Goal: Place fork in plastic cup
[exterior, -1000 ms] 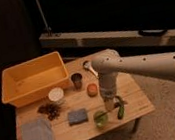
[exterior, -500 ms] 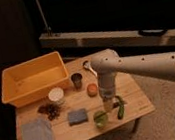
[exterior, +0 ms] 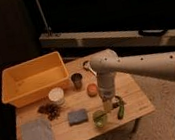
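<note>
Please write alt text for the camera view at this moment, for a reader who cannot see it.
A white robot arm reaches down over a small wooden table, its pincer just above the light-green plastic cup near the front edge, with the green-handled fork right beside it. Also on the table: a yellow bin, a dark metal cup, an orange cup and a grey cloth.

Wooden table (exterior: 137, 101) | on it: yellow bin (exterior: 32, 83), dark metal cup (exterior: 77, 80), orange cup (exterior: 92, 89), white bowl (exterior: 56, 95), blue sponge (exterior: 77, 116), grey cloth (exterior: 38, 139), plastic cup (exterior: 99, 118) | gripper (exterior: 109, 108) low over plastic cup.
</note>
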`<control>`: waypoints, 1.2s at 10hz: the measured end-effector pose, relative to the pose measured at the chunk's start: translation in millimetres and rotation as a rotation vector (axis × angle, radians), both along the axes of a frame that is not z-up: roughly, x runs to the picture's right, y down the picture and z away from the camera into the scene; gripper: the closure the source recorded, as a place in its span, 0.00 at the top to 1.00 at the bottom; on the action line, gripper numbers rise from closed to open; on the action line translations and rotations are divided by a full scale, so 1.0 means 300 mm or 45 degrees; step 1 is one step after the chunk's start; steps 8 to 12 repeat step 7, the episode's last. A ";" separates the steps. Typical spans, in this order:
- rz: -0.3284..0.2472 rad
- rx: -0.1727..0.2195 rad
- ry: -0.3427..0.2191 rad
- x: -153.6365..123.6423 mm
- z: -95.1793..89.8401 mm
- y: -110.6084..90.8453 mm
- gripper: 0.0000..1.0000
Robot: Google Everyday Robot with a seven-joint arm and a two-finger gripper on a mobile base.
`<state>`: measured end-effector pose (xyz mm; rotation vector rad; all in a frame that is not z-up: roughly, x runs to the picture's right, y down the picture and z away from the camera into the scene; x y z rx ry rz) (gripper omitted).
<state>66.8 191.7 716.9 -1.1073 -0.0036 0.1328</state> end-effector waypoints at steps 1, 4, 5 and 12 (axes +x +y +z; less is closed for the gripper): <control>-0.001 -0.009 -0.007 -0.004 0.001 0.003 0.80; -0.006 -0.032 -0.014 -0.013 0.006 0.015 0.80; -0.009 -0.036 -0.016 -0.016 0.008 0.018 0.80; 0.006 -0.049 -0.016 -0.021 0.012 0.024 0.80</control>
